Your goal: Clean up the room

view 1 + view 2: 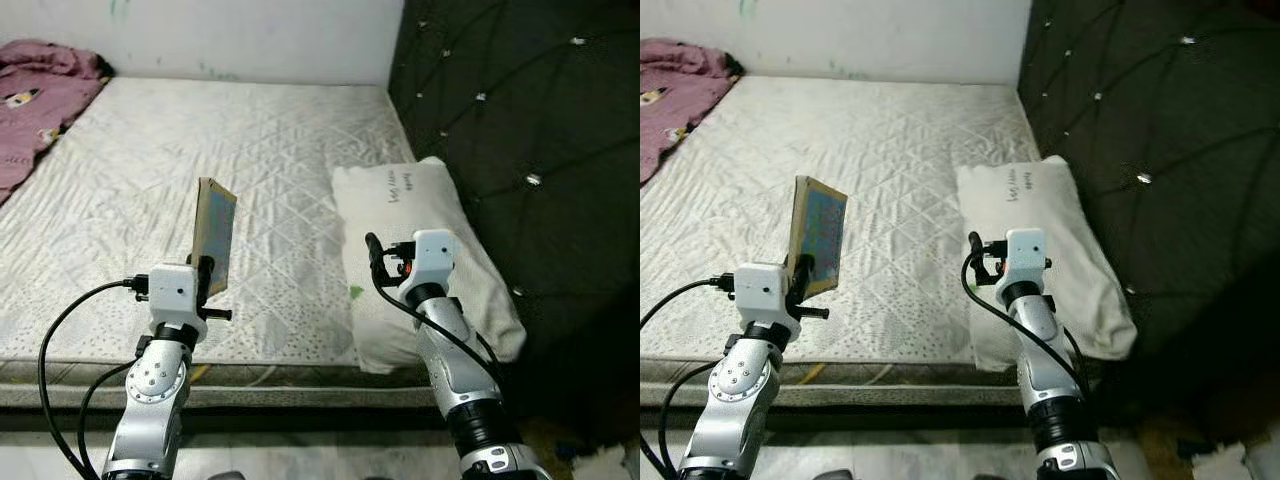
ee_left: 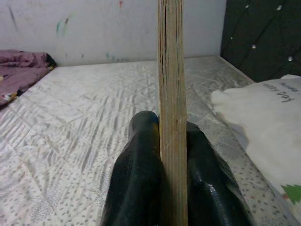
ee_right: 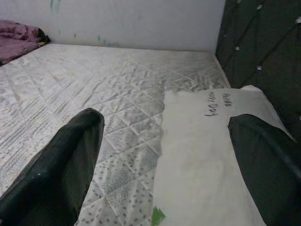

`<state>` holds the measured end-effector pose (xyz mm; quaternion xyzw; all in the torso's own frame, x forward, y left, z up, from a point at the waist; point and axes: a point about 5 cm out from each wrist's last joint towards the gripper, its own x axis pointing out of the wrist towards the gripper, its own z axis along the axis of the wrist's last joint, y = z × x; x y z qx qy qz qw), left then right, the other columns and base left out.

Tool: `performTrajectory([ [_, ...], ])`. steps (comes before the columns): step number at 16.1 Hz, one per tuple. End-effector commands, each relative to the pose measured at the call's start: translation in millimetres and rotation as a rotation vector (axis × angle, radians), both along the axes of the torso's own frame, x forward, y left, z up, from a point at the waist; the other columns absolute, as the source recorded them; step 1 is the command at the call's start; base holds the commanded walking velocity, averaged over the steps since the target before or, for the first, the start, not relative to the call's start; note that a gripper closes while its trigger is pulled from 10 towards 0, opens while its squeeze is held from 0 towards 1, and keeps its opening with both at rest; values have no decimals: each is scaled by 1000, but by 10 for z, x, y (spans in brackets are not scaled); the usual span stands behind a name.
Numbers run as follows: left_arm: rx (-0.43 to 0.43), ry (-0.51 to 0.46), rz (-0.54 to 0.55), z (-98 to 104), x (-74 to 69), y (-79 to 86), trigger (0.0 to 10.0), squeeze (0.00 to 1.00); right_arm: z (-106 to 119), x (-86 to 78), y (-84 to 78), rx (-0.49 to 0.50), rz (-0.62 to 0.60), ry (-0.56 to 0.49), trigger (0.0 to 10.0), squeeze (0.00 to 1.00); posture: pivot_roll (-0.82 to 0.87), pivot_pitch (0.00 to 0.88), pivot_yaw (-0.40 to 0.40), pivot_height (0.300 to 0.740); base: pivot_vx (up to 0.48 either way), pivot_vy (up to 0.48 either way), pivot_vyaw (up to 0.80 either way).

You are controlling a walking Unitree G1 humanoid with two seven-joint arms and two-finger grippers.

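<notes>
My left gripper [image 1: 207,275] is shut on a thin book [image 1: 214,232] with a tan back and a colourful cover, held upright above the near edge of the mattress [image 1: 200,150]. In the left wrist view the book's edge [image 2: 171,117] stands clamped between the two black fingers [image 2: 136,179]. My right gripper [image 1: 374,256] is open and holds nothing; it hovers over the near part of a white pillow [image 1: 420,230] that lies along the bed's right side. The right wrist view has the fingers [image 3: 61,165] spread wide over the pillow [image 3: 207,155].
A crumpled purple blanket [image 1: 40,95] lies at the mattress's far left corner. A dark tufted headboard [image 1: 520,130] rises along the right side. A white wall [image 1: 230,35] backs the bed. The mattress's front edge [image 1: 250,385] is just before me.
</notes>
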<state>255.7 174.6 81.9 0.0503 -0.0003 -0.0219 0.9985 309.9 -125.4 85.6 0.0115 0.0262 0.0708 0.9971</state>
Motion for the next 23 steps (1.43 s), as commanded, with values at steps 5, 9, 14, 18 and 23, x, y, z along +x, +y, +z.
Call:
performTrajectory([
  [5, 6, -51, -1, 107, 18, 2, 10000, 0, 29, 17, -2, -1, 4, -6, 10000, 0, -61, 9, -16, 740, 258, 0, 0],
  [9, -3, -50, 6, 107, 26, 5, 10000, 0, 29, 23, -7, -2, 1, -6, 10000, 0, -61, 10, -16, 740, 0, 0, 0],
  [14, -30, -42, 8, 101, 35, 0, 10000, 0, 22, 22, -18, 1, -5, -1, 10000, 0, -61, 10, -15, 740, 0, 253, -320],
  [18, -37, -45, 8, 104, 42, -6, 10000, 0, 27, 26, -21, -5, -3, -5, 10000, 0, -65, 10, -16, 740, 0, 472, -156],
  [23, -42, -53, 9, 117, 46, -12, 10000, 0, 34, 29, -23, -10, 1, -7, 10000, 0, -66, 10, -21, 740, 0, 0, 0],
])
